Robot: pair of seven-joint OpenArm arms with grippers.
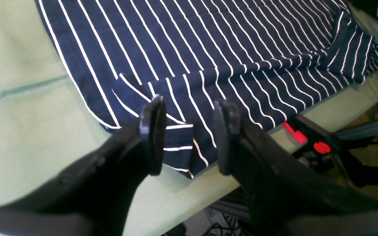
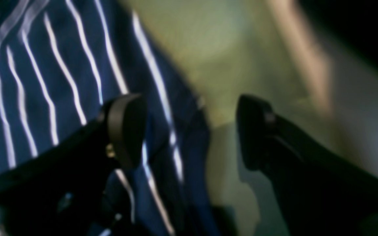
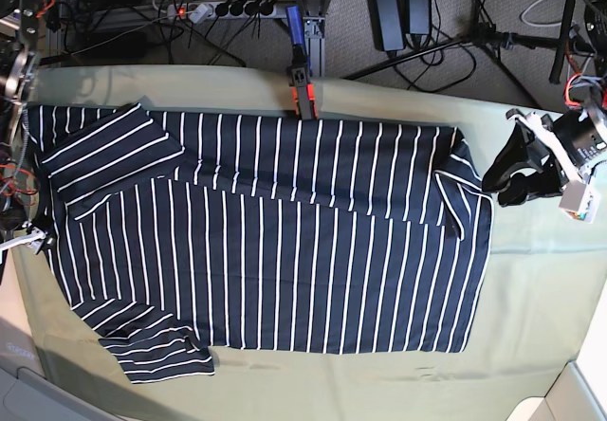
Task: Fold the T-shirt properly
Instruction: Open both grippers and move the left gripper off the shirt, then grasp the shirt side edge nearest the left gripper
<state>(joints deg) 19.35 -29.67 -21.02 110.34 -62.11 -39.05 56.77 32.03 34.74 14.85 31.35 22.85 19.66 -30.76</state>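
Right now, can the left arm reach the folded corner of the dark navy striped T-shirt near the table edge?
Probably yes: the left end effector is part open, well above that T-shirt corner and off to one side, and nothing lies between.

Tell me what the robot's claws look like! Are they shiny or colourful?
Not colourful. The left claw is all matte black: two thick arms that each end in a flat, rounded disc-shaped pad. The right claw looks black with the same rounded tips, though that picture is blurry. From above, the left claw's arm carries a white and grey block behind the black claw, with coloured wires nearby.
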